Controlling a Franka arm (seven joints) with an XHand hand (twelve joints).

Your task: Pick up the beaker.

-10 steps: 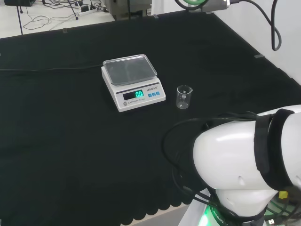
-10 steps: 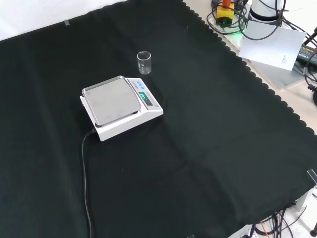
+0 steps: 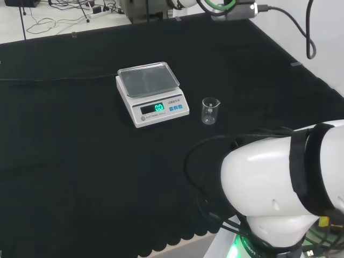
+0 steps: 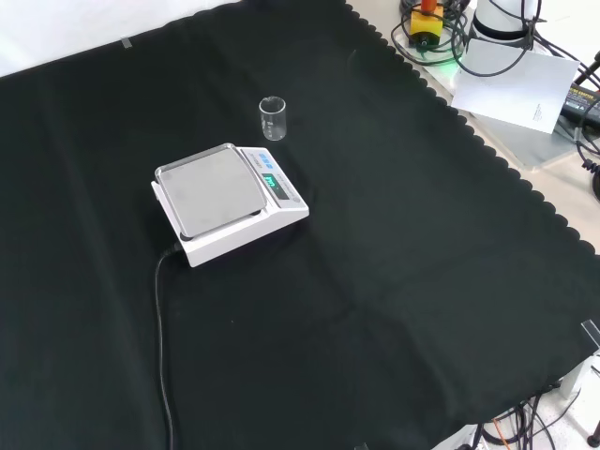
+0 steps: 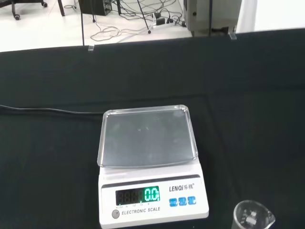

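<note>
In the wrist view, the beaker (image 5: 254, 219) is cut off by the bottom edge at the lower right, so that only its rim and upper wall are seen. The lower front of the scale (image 5: 151, 169) is cropped by that same edge. Whether anything is held in the beaker cannot be told from any view; in the front view it is small, in the upper middle of the frame. In the head view, the cloth (image 3: 80, 177) at the lower right is hidden behind the arm's white link (image 3: 279, 188), which is itself cut off by the right and bottom edges. The scale's cable (image 4: 161, 356) is cut off by the bottom edge in the front view.
</note>
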